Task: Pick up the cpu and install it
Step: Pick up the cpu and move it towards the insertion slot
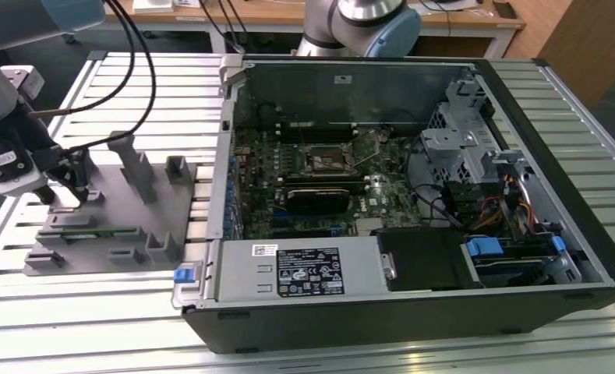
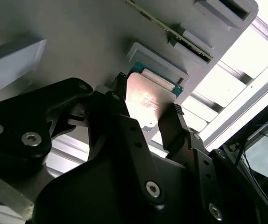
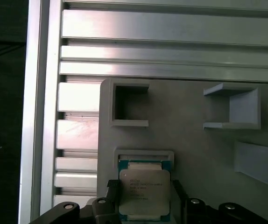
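AT THE FIXTURE: The arm's tool (image 3: 144, 186) pinches the cpu (image 3: 143, 193) across two opposite edges, its dark fingers (image 2: 173, 121) tight against the chip's sides in both wrist views. The chip sits directly between them, at its shallow pocket in the grey fixture (image 3: 194, 140), silvery top facing up. Whether it has cleared the pocket floor cannot be told. The grip falls on thin edges, so a slight skew in a lift could catch a corner on the pocket rim (image 3: 145, 155) and twist or drop the chip, and such a slip would likely mar its underside. Close beside the tool, the fixture's upright posts (image 1: 139, 167) and a green memory stick (image 1: 89, 232) crowd the sideways paths, while the room straight above the tool looks free. Well away from the tool, across the slatted counter (image 1: 110, 312), the open computer case (image 1: 411, 319) stands with raised walls around the board and its socket (image 1: 323, 160).
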Available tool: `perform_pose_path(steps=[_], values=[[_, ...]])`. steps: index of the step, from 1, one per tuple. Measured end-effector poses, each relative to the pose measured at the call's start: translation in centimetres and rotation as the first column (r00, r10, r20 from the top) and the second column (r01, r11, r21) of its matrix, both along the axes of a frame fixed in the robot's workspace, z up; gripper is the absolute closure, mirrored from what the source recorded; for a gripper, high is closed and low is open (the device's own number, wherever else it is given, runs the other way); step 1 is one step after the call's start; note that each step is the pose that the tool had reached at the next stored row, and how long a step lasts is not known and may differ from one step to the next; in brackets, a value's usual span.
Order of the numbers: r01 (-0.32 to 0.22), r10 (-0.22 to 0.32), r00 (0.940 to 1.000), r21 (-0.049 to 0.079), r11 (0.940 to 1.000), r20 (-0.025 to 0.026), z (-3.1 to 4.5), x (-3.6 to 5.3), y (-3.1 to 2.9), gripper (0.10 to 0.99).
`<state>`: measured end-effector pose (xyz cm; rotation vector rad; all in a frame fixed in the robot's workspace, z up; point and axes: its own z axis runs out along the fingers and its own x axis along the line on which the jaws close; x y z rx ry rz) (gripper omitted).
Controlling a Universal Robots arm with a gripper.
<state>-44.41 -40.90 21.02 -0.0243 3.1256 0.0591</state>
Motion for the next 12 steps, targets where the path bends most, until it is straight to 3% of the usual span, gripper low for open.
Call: perform_pose_path(steps=[12], values=[[0.0, 0.0, 1.0, 0.0, 1.0, -0.0001, 3.88, 0.0, 0.0, 0.561]])
